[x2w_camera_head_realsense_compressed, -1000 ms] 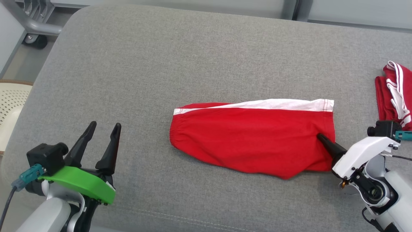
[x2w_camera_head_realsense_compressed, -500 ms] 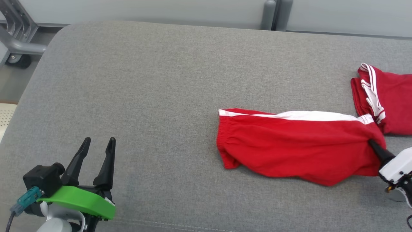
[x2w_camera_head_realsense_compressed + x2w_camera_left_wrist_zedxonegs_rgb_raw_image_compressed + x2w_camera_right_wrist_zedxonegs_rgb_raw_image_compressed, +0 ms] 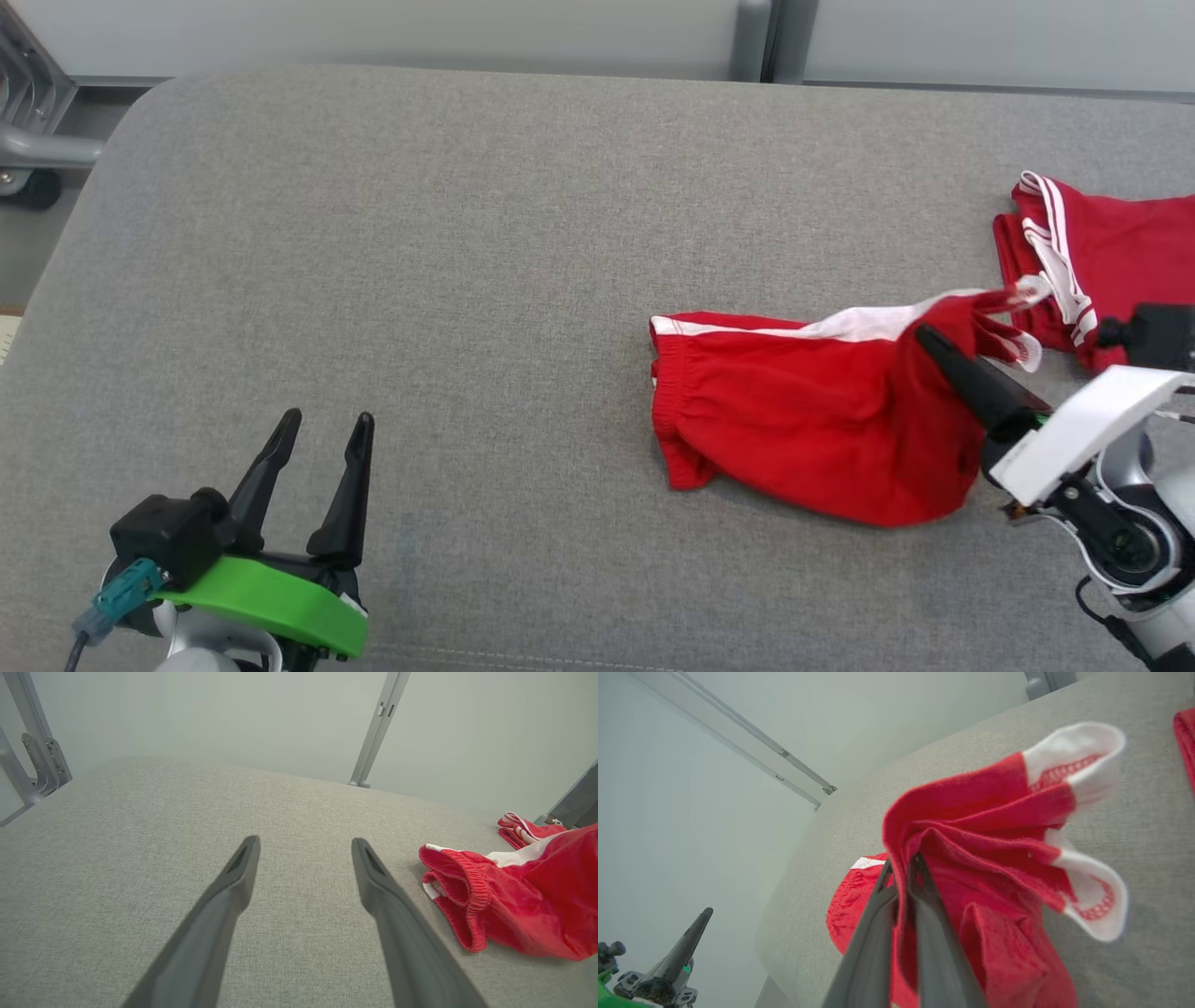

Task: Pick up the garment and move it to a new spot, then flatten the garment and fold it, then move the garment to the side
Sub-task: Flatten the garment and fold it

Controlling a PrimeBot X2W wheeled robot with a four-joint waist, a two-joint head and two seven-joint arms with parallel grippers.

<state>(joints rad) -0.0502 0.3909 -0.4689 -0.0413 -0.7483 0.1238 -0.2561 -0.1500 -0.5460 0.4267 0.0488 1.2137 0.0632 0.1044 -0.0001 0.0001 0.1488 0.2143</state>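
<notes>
holding: red garment (image 3: 803, 411), leg-hem end pinched in the shut right gripper (image 3: 920, 334), waistband end trailing on the table (image 3: 420, 233) to its left. left gripper (image 3: 329, 420) is idling wide open, empty. lifting higher is advisable, clearing the second garment (image 3: 1120, 233) beyond.

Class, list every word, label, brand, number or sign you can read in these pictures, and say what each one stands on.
None: no text can be read in any view.
The red shorts: plain white stripe, no lettering visible.
The second red garment: white stripes, no lettering visible.
The green cover on the left gripper: no marking visible.
</notes>
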